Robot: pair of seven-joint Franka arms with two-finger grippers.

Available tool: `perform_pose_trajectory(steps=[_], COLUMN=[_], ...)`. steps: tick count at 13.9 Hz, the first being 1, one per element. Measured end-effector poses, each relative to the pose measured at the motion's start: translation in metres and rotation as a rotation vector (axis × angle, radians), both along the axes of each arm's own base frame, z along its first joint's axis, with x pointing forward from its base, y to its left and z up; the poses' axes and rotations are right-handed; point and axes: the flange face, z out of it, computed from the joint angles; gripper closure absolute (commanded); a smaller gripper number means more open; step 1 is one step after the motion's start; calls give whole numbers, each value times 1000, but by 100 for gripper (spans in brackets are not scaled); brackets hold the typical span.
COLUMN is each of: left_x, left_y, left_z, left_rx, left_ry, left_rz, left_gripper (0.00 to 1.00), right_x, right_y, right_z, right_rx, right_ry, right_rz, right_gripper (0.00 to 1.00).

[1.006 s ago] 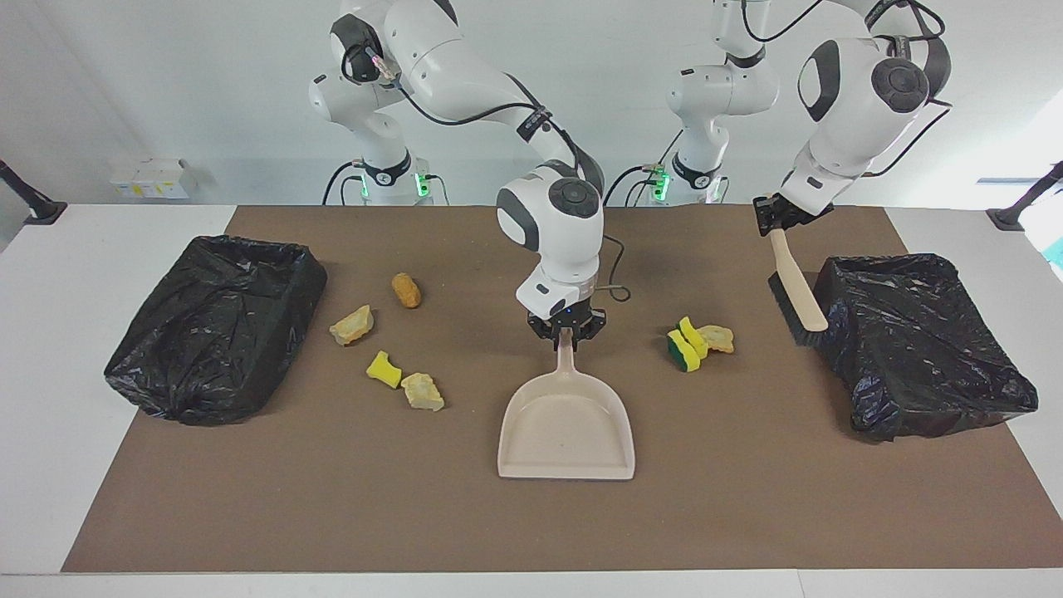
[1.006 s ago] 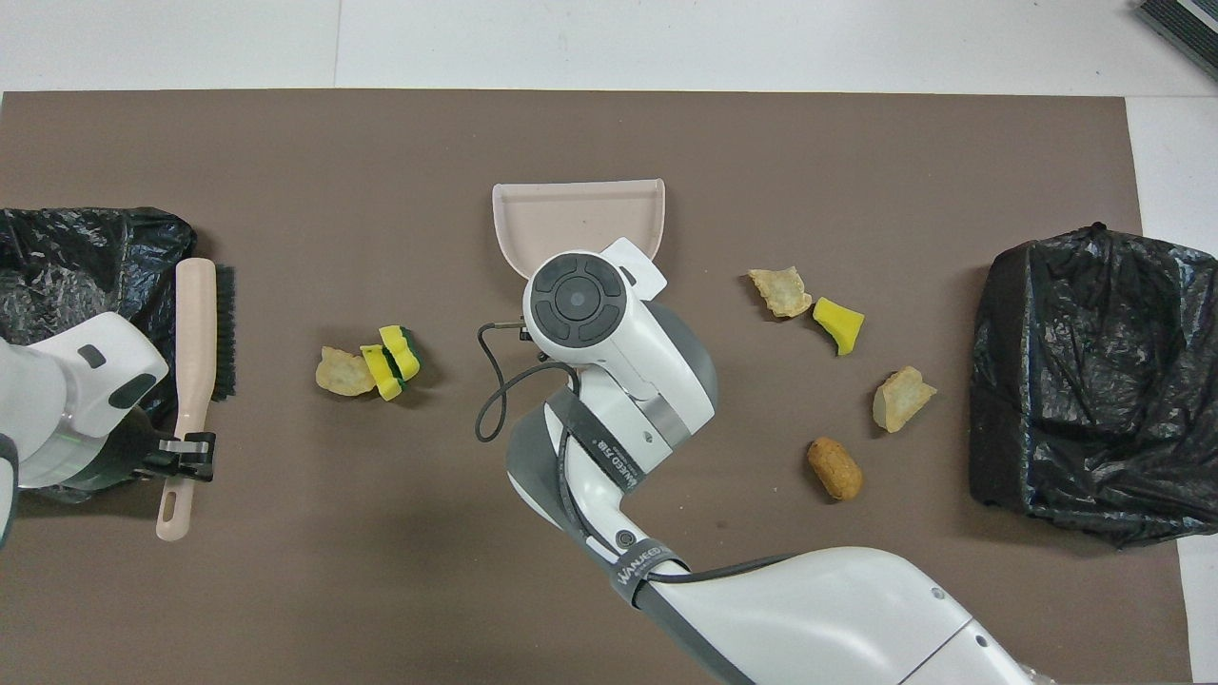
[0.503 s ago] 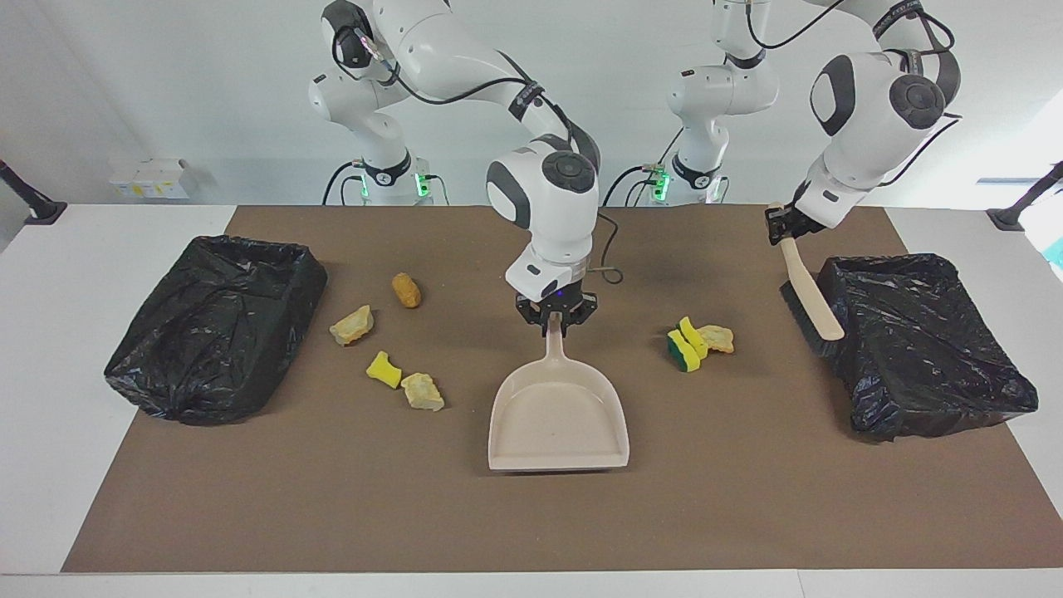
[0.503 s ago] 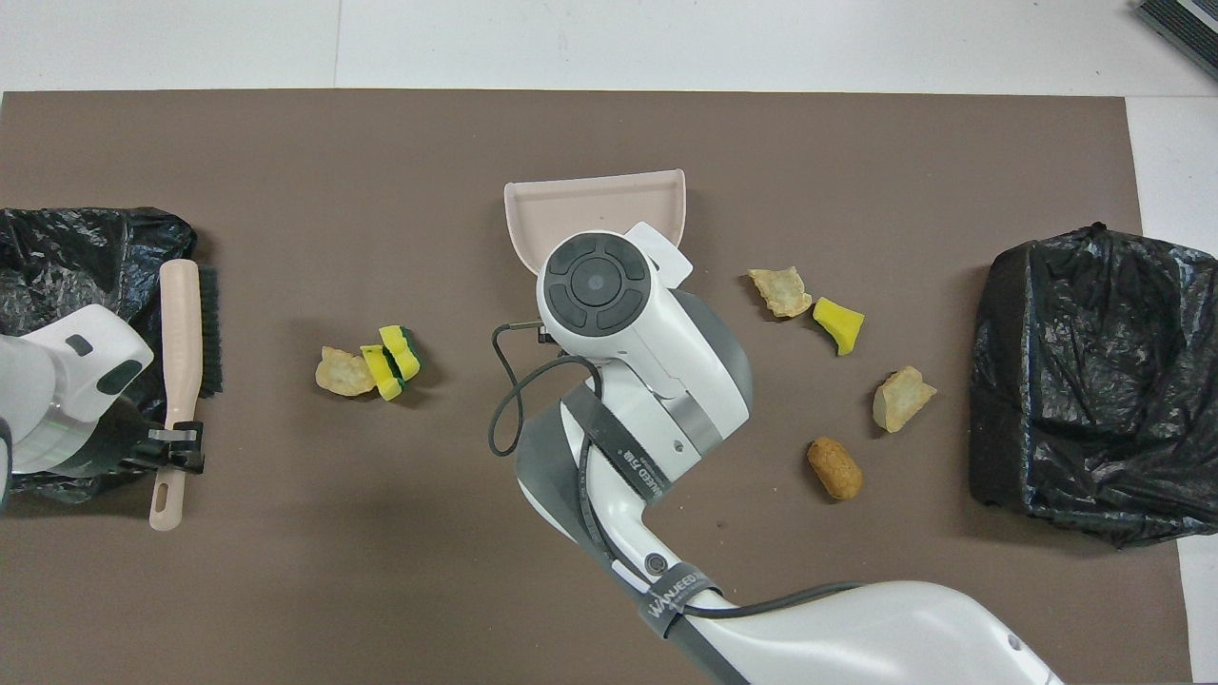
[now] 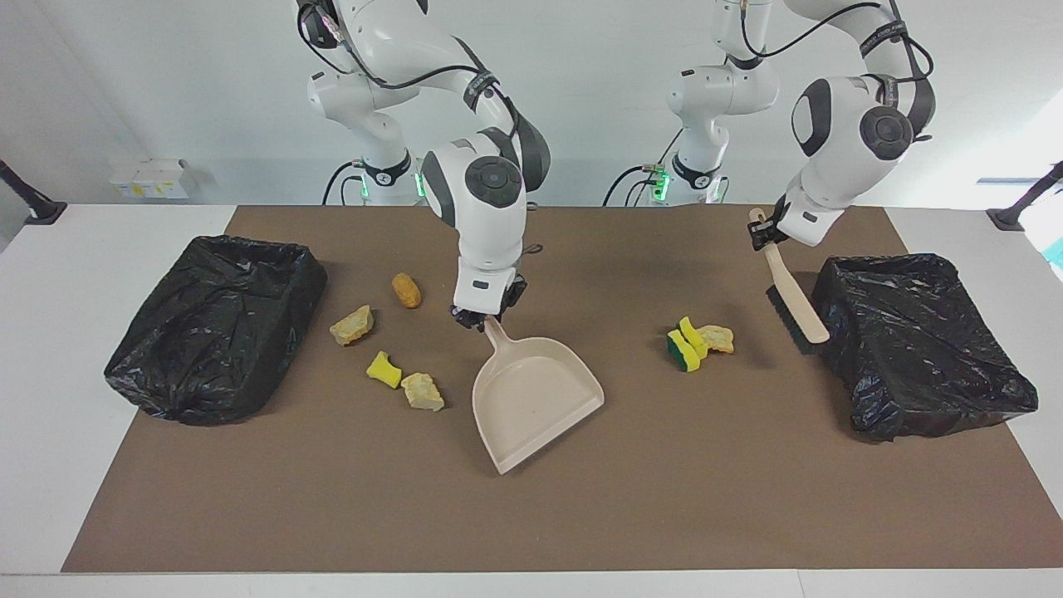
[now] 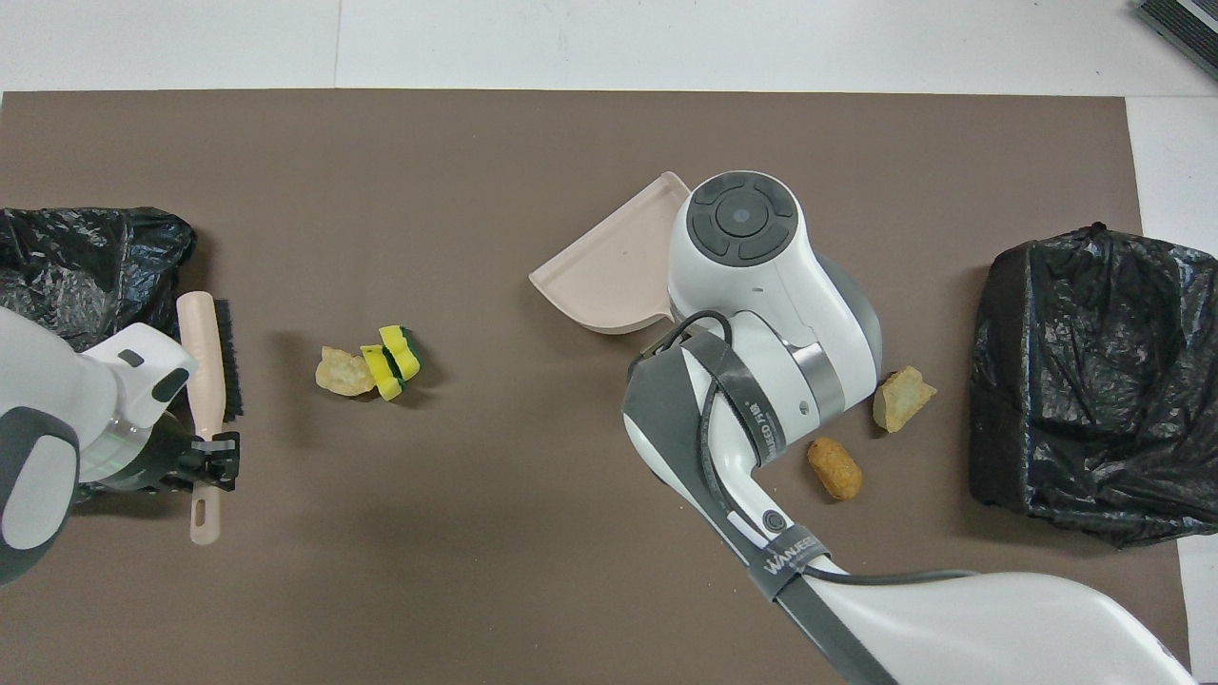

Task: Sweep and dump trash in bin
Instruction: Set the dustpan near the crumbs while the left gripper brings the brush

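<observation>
I'm gripping the dustpan point(image 5: 536, 397) handle in my right gripper point(image 5: 482, 318) and the brush point(image 5: 791, 295) in my left gripper point(image 5: 760, 233), but honestly nothing's swept yet, all the trash point(image 5: 699, 342) is sitting on the tabletop point(image 5: 664, 498) between both bins point(image 5: 212, 328).

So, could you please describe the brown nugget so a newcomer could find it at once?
Start at the black bin at the right arm's end. Four scraps lie beside it; the brown nugget is nearest the robots, the only smooth, dark oval.
</observation>
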Motion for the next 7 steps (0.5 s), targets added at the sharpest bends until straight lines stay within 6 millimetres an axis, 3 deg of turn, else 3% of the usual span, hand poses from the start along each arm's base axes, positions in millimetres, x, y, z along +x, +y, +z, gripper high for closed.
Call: perform_pose_trajectory(steps=[2,7], left_x=[-5,-10], left_y=[-12,-39], left_z=[-14,-26], left_rx=[6,0], left_ry=[15,6], left_rz=[-14,-6], left_gripper=[100,100], right_x=[-5,-9], right_y=[-4,-8], right_z=[-1,-7], right_rx=[-4,21], right_ry=[47,84], right_rz=[117,383], right_gripper=[100,100])
